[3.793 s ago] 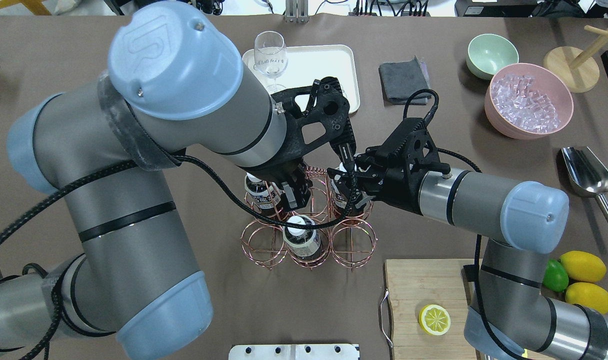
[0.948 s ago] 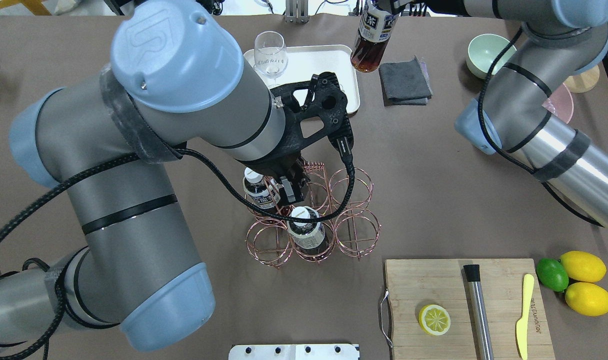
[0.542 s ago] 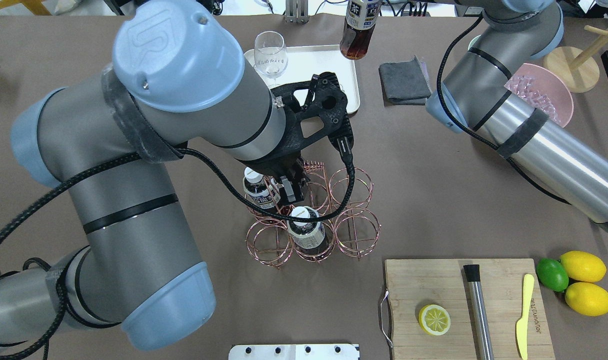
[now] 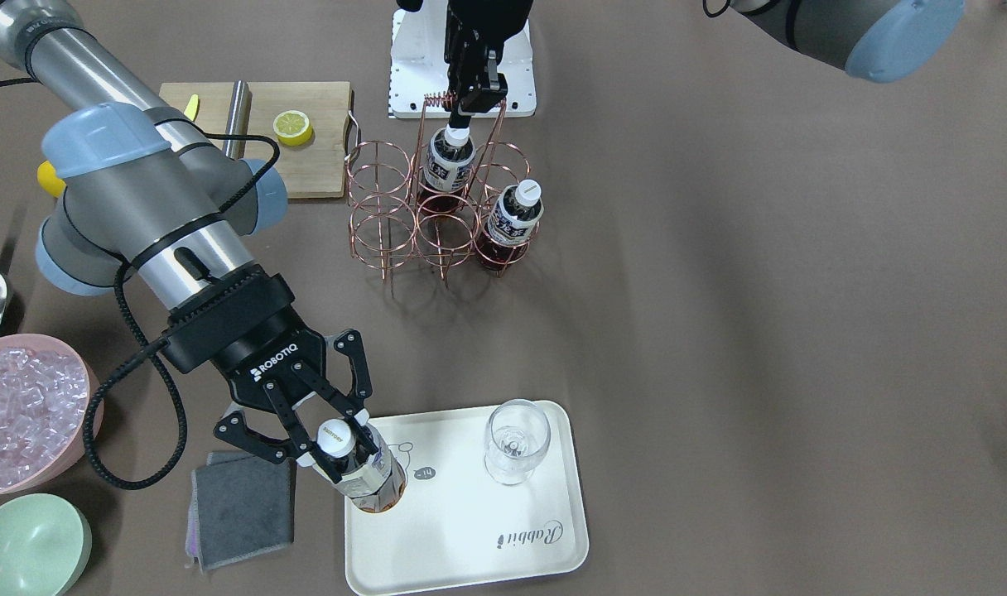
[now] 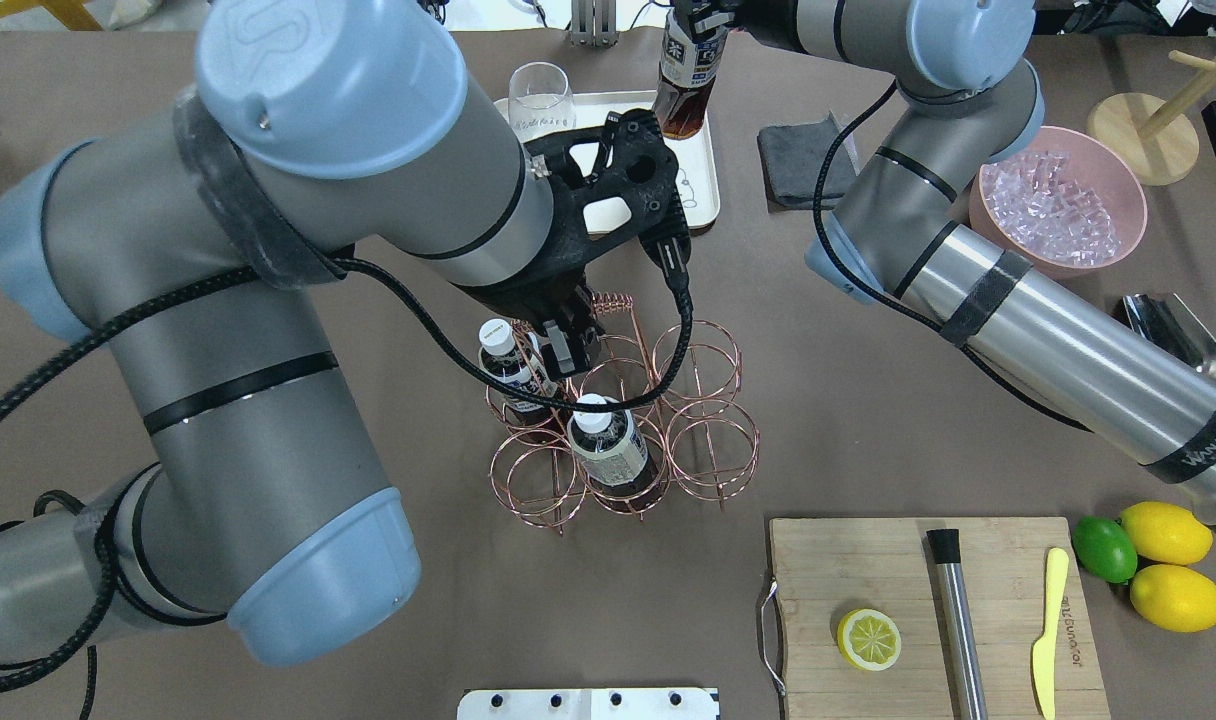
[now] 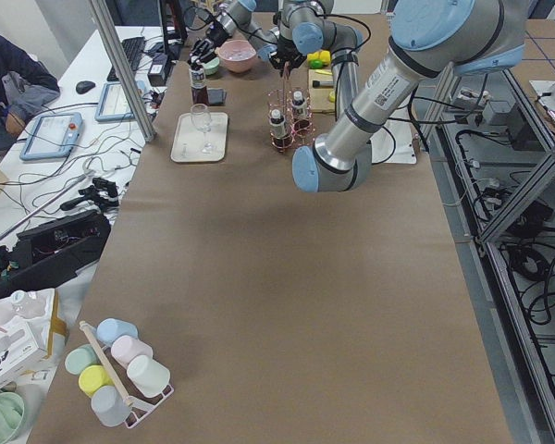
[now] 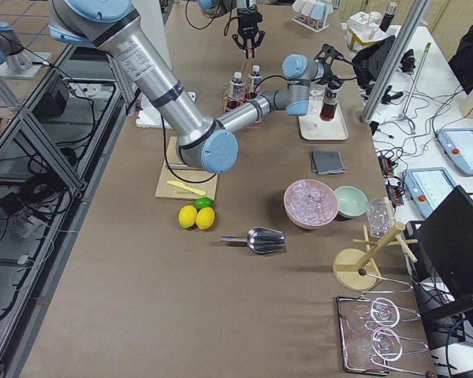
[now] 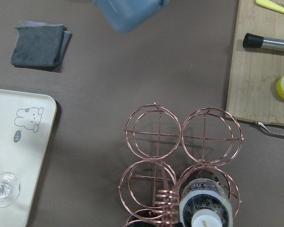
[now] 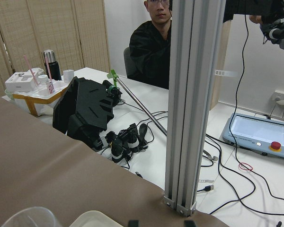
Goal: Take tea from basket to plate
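My right gripper (image 4: 336,449) is shut on the neck of a tea bottle (image 4: 369,480) and holds it tilted over the corner of the cream plate (image 4: 470,530) by the bear drawing. I cannot tell if the bottle touches the plate. It also shows in the overhead view (image 5: 682,88). Two more tea bottles (image 4: 448,164) (image 4: 512,219) stand in the copper wire basket (image 4: 383,232). My left gripper (image 4: 476,99) is shut on the top of the basket's handle beside its coil (image 5: 608,300).
A stemmed glass (image 4: 516,443) stands on the plate. A grey cloth (image 4: 243,505), a pink bowl of ice (image 4: 19,414) and a mint bowl (image 4: 27,542) lie beside the plate. The cutting board (image 5: 868,570) holds a lemon half, a metal rod and a yellow knife.
My right gripper lifted one bottle out of the basket and has carried it over to the plate, moving across and up. My left arm has shifted slightly with the handle.
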